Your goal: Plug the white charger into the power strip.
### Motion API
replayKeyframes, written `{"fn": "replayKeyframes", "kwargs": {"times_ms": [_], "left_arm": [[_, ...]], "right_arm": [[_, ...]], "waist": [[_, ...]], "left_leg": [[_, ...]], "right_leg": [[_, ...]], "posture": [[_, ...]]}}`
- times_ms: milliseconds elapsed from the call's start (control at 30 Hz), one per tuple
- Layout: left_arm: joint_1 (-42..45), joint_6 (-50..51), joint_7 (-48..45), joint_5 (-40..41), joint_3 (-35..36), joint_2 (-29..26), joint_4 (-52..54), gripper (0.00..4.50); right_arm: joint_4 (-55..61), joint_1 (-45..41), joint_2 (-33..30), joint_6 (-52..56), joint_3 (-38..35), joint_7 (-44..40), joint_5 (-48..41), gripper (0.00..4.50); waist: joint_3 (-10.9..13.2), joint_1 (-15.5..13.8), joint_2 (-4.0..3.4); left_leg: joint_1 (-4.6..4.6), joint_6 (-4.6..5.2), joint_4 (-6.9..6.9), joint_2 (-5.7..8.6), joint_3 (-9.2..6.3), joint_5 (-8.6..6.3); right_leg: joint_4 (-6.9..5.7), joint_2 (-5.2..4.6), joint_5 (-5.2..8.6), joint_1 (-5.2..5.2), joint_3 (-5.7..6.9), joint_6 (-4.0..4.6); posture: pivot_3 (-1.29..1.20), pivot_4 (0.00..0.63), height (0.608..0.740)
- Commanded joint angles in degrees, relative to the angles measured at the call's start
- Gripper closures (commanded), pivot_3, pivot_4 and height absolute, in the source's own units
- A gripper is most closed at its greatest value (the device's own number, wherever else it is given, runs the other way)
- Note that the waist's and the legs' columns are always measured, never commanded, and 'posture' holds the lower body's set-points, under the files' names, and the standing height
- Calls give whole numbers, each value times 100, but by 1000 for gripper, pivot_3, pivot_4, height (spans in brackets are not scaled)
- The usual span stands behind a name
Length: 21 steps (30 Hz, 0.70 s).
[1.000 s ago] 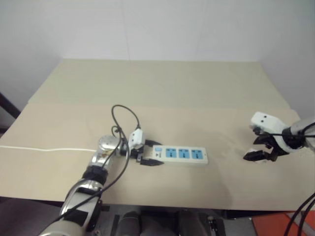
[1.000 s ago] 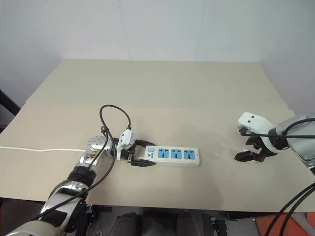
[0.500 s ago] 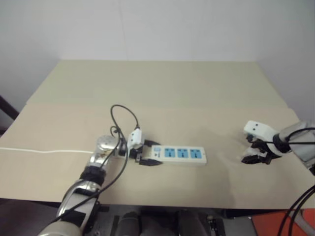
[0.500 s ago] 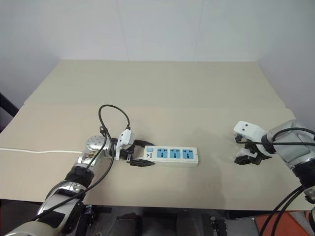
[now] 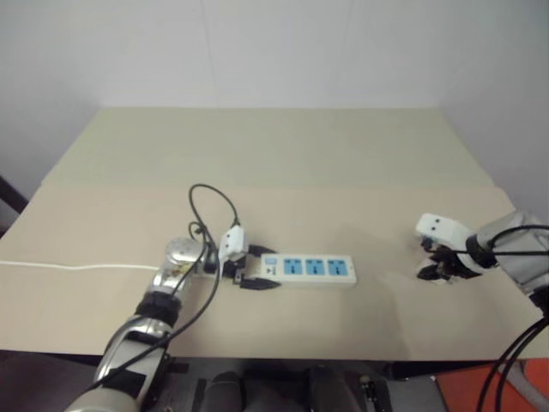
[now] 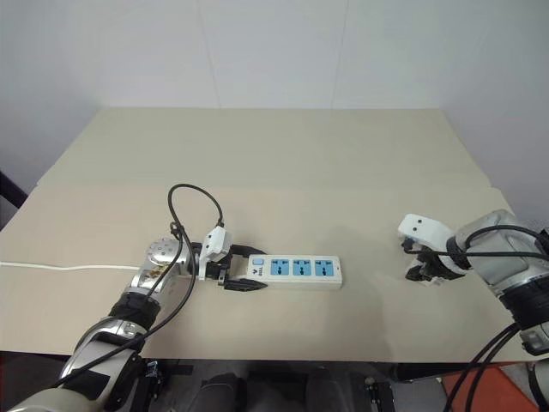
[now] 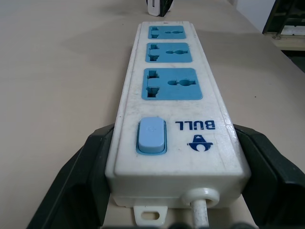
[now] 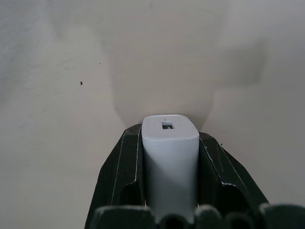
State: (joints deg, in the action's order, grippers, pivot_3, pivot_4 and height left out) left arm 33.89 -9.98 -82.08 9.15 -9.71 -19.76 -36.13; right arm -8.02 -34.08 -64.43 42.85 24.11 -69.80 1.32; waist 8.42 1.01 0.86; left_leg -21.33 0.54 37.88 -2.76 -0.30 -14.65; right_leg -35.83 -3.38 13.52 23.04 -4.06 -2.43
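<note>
The power strip (image 5: 309, 269) lies flat near the table's front edge, its three blue socket faces (image 7: 170, 85) pointing up. My left gripper (image 5: 256, 274) is shut on its switch end, one black finger (image 7: 82, 177) pressed against each side. The white charger (image 8: 170, 157) stands on the table at the right, a small slot in its visible face. My right gripper (image 6: 425, 273) points down and is shut on it, with fingers (image 8: 125, 164) hugging both sides. Its prongs are hidden. A wide stretch of bare table separates the charger from the strip.
The strip's thin white cord (image 5: 77, 264) runs left off the beige table (image 5: 283, 154). A black cable (image 5: 214, 202) loops above my left wrist. The table's front edge lies just below both grippers, and a white wall stands behind.
My right gripper has sunk to the table and closed on the white charger. The left gripper and the strip have stayed put.
</note>
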Motion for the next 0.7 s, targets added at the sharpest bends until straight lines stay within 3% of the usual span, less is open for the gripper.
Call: {"fn": "replayKeyframes", "kwargs": {"times_ms": [33,200,400,533,700], "left_arm": [[18,24,-3,-88,-103,-65,-39,1221],[15,18,-43,-72,-107,-109,-4,1221],[54,6,-77,-68,-98,-199,-39,1221],[65,48,-53,-53,-79,-227,1,1221],[-5,123,-32,-33,-82,-269,145,1221]], "right_arm": [[191,-93,99,-63,-279,196,116,3337],[662,-545,733,151,-1092,466,-500,3337],[1386,-576,2213,-214,-2383,1118,-1663,3337],[1616,-364,3454,-920,-2521,1948,-1829,3337],[1710,-122,4318,-1256,-2317,2336,-1923,3337]], "waist": [[0,7,0],[0,47,-1],[0,0,5],[-1,-1,9],[-1,6,8]], "left_leg": [[0,0,0,0,0,0],[-1,0,-1,0,0,0],[-6,1,-3,0,-10,0],[-11,1,-4,-1,-10,0],[-9,1,-4,-1,-10,0]], "right_leg": [[-1,0,0,1,0,0],[-7,3,0,7,-4,1],[-7,6,-1,7,1,3],[-9,6,-1,12,2,4],[-19,7,-1,15,1,6]], "posture": [[0,150,740],[0,150,740],[0,150,740],[0,150,740],[0,150,740]]}}
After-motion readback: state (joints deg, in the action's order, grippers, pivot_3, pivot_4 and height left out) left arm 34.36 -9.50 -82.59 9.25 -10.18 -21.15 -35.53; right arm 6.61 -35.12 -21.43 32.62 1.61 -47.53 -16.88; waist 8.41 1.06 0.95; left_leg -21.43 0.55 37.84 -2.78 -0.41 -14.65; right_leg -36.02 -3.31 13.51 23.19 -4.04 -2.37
